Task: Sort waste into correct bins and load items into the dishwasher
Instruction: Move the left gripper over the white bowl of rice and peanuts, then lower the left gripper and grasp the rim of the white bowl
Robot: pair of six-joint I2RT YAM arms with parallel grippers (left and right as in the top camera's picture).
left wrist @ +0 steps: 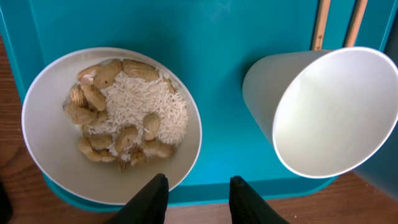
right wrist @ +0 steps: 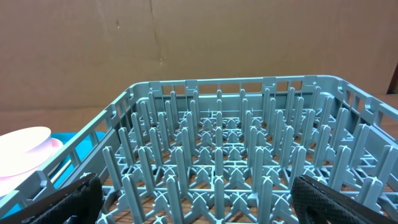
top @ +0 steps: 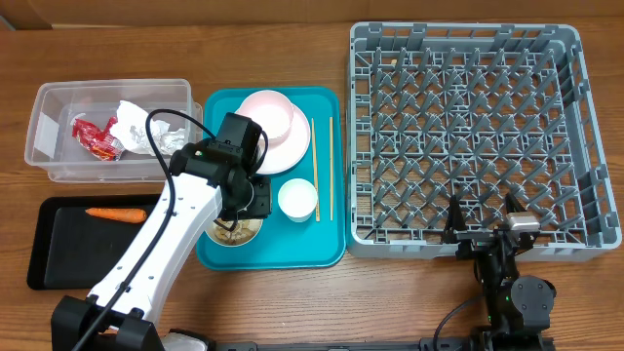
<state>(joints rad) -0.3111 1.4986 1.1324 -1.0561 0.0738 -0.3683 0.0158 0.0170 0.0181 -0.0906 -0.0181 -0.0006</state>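
Peering down, I see rice-and-peanut scraps [left wrist: 130, 112] in the whitish bowl [left wrist: 43, 146] on the teal tray [left wrist: 217, 62]; farther, carrot [top: 115, 213] in black tray [top: 58, 255], red wrapper [top: 95, 136] in clear tub [top: 58, 105]. Left gripper [left wrist: 196, 190] hovers parted, unloaded, at bowl's rim; right gripper [right wrist: 202, 202] gapes.

The serving tray [top: 292, 244] is teal, its plate [top: 297, 146] pale pink and its cup [top: 297, 200] white. The rack [top: 468, 127] is grey latticework. An orange carrot [top: 115, 213] lies on the black tray [top: 68, 244], and a red wrapper [top: 96, 136] in the clear tub [top: 58, 107]. The table [top: 244, 19] is brown wood-grain.
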